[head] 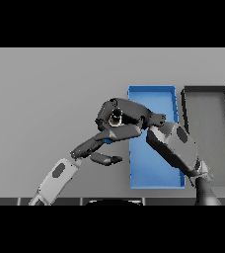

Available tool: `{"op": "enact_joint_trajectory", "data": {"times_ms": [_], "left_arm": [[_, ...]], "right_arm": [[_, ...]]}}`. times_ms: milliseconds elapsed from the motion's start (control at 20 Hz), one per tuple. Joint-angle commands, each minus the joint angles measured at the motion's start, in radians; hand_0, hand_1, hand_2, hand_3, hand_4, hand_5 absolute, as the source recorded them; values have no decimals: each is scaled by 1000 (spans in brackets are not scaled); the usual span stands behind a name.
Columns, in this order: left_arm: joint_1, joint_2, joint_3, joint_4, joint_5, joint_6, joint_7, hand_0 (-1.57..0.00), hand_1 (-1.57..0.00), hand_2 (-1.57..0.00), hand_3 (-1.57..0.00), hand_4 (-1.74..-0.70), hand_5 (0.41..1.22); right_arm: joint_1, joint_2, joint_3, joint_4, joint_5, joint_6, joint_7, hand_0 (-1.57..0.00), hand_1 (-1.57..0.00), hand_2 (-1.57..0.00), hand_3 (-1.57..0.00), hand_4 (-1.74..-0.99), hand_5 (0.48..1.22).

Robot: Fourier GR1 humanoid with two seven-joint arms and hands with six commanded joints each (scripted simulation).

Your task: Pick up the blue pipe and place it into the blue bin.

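I see my right hand (126, 117) curled shut at the left edge of the blue bin (154, 170), with only a sliver of the blue pipe (107, 141) showing just beneath it, so I cannot tell whether the fingers grip it. My left hand (95, 146) reaches in from the near left, fingers straight, touching the right hand from below. A dark bin (210, 106) stands just right of the blue one.

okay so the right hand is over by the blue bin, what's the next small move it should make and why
Probably carry the right hand a little further right, fully over the blue bin, before opening. Its fingers are curled at the bin's left edge, apparently around the blue pipe, of which only a small blue patch shows. Releasing here could drop it on the table. The left hand is close beside.
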Motion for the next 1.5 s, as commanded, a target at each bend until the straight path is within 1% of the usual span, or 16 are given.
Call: {"op": "enact_joint_trajectory", "data": {"times_ms": [0,100,150,250,350,400,550,850,950,1050,1150,1200,1250,1300,1350,1450], "left_arm": [[-6,-12,-7,8,-3,0,10,0,0,0,1,-867,486],[-2,-7,-6,5,-2,-5,-13,0,0,0,1,-866,484],[-2,-6,-4,-6,4,-4,-5,1,1,1,1,-864,483],[3,-4,-2,-1,5,-2,25,1,1,1,1,-856,484],[10,4,-1,-12,0,2,17,1,1,1,1,-844,481],[6,1,-1,-14,-3,8,27,1,1,1,1,-841,477],[13,8,-3,-16,-28,25,20,1,1,1,1,-827,467],[10,19,4,-29,-19,17,24,1,1,1,1,-828,463],[11,23,5,-20,-22,17,26,1,1,1,1,-826,466],[15,31,8,-35,-11,10,28,1,1,1,1,-828,469],[24,31,3,-35,-14,8,17,1,1,1,1,-829,470],[31,30,-1,-27,-20,10,9,1,1,1,1,-828,470],[37,26,-8,-35,-21,11,4,1,1,1,1,-826,470],[25,21,-5,-36,-19,14,21,1,1,1,1,-827,471],[34,23,-12,-47,-22,14,22,1,1,1,1,-827,472],[28,16,-13,-49,-27,23,35,1,1,1,1,-826,475]], "right_arm": [[-37,-19,-25,33,-5,19,-23,-1571,-1571,-1571,-1571,-1495,1221],[-104,-49,-68,97,-6,-14,-43,-1571,-1571,-1571,-1571,-1496,1221],[-128,-59,-90,145,6,-26,-66,-1571,-1571,-1571,-1571,-1496,1221],[-157,-94,-114,205,44,-57,-78,-1571,-1571,-1571,-1571,-1498,1221],[-147,-139,-135,279,88,-59,-88,-1571,-1571,-1571,-1571,-1498,1221],[-149,-149,-145,333,114,-67,-94,-1571,-1571,-1571,-1571,-1498,1221],[-111,-200,-182,446,121,-60,-74,-1571,-1571,-1571,-1571,-1499,1221],[65,-228,-178,520,156,-116,-41,-1571,-1571,-1571,-1571,-1499,1221],[144,-236,-162,490,166,-168,-6,-1571,-1571,-1571,-1571,-1499,1221],[209,-242,-149,484,178,-215,34,-1571,-1571,-1571,-1571,-1499,1221],[272,-260,-130,448,192,-275,91,-1571,-1571,-1571,-1571,-1499,1221],[296,-270,-112,427,197,-283,118,-1571,-1571,-1571,-1351,-1548,1221],[318,-280,-97,416,210,-283,146,-1571,-1571,-1571,-1080,-1586,1221],[345,-281,-81,405,227,-278,159,-1571,-1571,-1571,-1178,-1569,1221],[377,-277,-69,403,239,-273,158,-1571,-1571,-1571,-1041,-1603,1221],[397,-293,-20,414,258,-282,160,-1571,-1571,-1571,-693,-1653,1205]]}}
